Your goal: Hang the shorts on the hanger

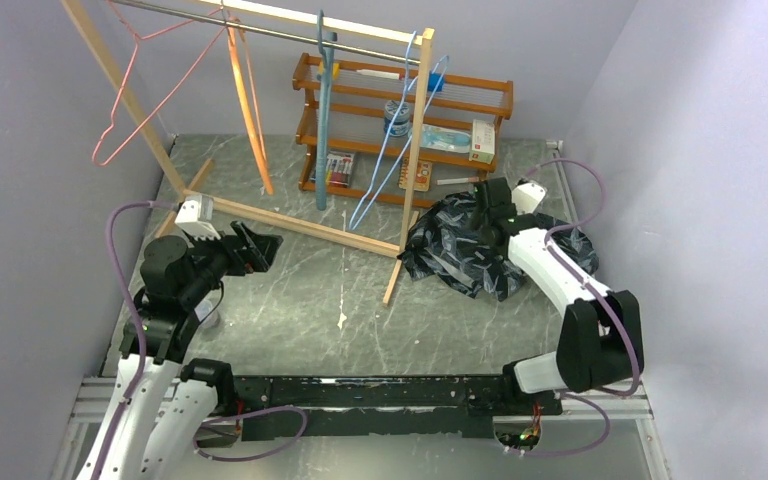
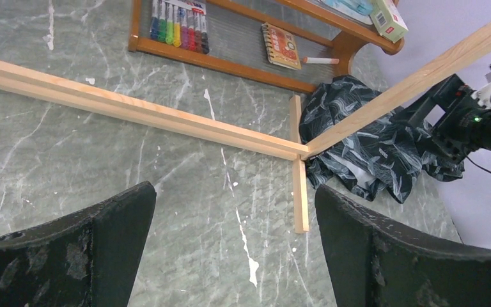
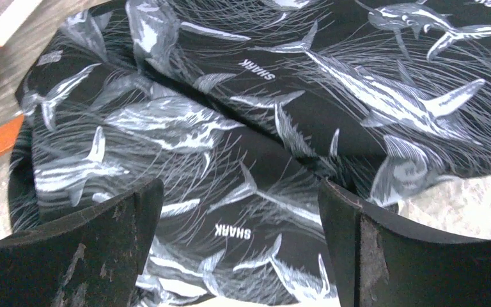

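The shorts [image 1: 460, 252] lie crumpled on the table at the right, dark with pale shark prints; they also show in the left wrist view [image 2: 371, 147] and fill the right wrist view [image 3: 249, 128]. My right gripper [image 1: 484, 212] hovers just over them, open, fingers [image 3: 96, 249] wide apart, nothing between them. The light-blue wire hanger [image 1: 400, 150] hangs from the rail at the rack's right post. My left gripper [image 1: 258, 247] is open and empty above the table at the left, fingers [image 2: 96, 243] spread.
A wooden clothes rack [image 1: 290, 225] stands across the back, its base bar [image 2: 134, 109] on the table. A pink wire hanger [image 1: 150, 95], an orange hanger [image 1: 250, 100] and a teal plastic hanger [image 1: 323, 110] hang on it. A wooden shelf [image 1: 410, 110] with markers and boxes stands behind.
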Controlling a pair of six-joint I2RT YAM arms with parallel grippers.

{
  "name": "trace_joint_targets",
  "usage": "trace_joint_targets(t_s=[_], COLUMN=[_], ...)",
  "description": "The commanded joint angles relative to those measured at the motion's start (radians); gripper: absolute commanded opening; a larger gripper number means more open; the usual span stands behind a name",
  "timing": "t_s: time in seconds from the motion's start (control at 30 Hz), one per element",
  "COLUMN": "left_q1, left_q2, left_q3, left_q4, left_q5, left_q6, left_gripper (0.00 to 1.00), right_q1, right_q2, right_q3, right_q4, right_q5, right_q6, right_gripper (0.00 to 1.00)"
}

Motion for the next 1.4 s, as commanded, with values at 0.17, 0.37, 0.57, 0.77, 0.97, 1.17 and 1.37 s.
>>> trace_joint_targets(t_s=[0.17, 0.37, 0.57, 0.77, 0.97, 1.17, 1.37], left_q1=[0.011, 0.011, 0.011, 0.011, 0.011, 0.011, 0.011], left_q2=[-0.015, -0.024, -0.021, -0.016, -0.015, -0.001, -0.002], left_q3=[-0.004, -0.007, -0.006, -0.003, -0.016, -0.010, -0.013], left_q4=[0.037, 0.035, 0.038, 0.036, 0.041, 0.035, 0.038], left_q5=[0.005, 0.000, -0.004, -0.007, -0.023, -0.020, -0.016], left_q6=[0.022, 0.025, 0.028, 0.030, 0.035, 0.037, 0.047], left_gripper=[1.00, 0.99, 0.98, 0.97, 0.96, 0.96, 0.96], right_q1=[-0.089, -0.093, -0.090, -0.086, -0.085, -0.086, -0.086], right_q2=[0.155, 0.205, 0.043, -0.152, -0.336, -0.458, -0.477], right_q3=[-0.090, -0.133, -0.150, -0.072, 0.079, 0.223, 0.297], right_q4=[0.256, 0.287, 0.249, 0.070, -0.078, -0.202, -0.293], right_q5=[-0.221, -0.262, -0.259, -0.224, -0.335, -0.444, -0.585], right_q6=[-0.054, -0.069, -0.117, -0.115, -0.167, -0.187, -0.233], right_gripper=[0.93, 0.82, 0.17, 0.00, 0.00, 0.00, 0.00])
